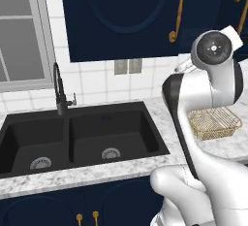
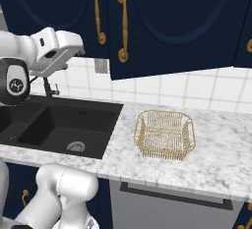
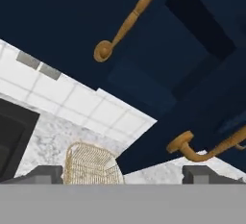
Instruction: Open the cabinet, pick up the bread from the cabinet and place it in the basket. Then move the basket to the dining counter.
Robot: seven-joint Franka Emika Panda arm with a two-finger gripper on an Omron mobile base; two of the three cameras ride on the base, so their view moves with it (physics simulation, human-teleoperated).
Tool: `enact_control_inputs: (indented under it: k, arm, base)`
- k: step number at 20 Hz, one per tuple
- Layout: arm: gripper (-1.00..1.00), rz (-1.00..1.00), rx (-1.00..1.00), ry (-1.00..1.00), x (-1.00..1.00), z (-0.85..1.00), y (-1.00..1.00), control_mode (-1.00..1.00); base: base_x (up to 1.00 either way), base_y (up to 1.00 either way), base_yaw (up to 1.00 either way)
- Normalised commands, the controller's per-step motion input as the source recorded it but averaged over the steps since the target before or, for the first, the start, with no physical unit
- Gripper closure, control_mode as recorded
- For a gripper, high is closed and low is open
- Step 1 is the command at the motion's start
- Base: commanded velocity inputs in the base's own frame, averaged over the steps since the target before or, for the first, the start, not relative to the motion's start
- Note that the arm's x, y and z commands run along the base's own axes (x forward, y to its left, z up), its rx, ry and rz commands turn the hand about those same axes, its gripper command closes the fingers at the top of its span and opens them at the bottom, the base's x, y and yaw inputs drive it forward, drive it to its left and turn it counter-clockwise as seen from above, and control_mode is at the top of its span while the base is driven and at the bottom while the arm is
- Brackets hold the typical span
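While our gripper (image 3: 123,174) hangs wide and empty before the cabinet (image 3: 72,21), we weigh how each piece of this job is likely to behave. Largest first: the navy door ahead of our fingertips (image 3: 45,174) is a rigid, hinged panel, and in the hand view one door (image 3: 202,107) already stands slightly ajar, with a dark gap showing beyond it. We judge that it will swing rather than lift, so it calls for a steady pull along its arc.

The place to take hold is the long curved brass handle (image 3: 211,148) just above and beyond our right fingertip; it looks smooth and hard, possibly slippery, so we would close around its bowed middle, where it stands clear of the wood. A second handle (image 3: 129,21) runs farther off, above and between the fingers.

The basket (image 3: 91,163) sits on the marble counter (image 2: 221,149) below the cabinet, just beyond and between our fingertips. We take its open wire lattice to be light and fairly stiff, though easily tipped; its thicker rim (image 2: 165,155) seems the safest grip.

We cannot see the bread; it is presumably soft and light, and wants gentle closing.
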Motion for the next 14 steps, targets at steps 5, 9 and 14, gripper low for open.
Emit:
enact_control_inputs:
  k: [5,9,14]
  arm:
    - [-1.00,-0.14,-0.12,0.32,1.00,-0.12,0.00,-1.00]
    - [-1.00,-0.09,-0.08,0.29,0.98,-0.08,-0.18,-1.00]
    - [-1.00,-0.03,0.00,0.17,0.57,-0.09,-0.75,-1.00]
  base:
    - [0.00,0.00,0.00]
    - [0.00,0.00,0.00]
    - [0.00,0.00,0.00]
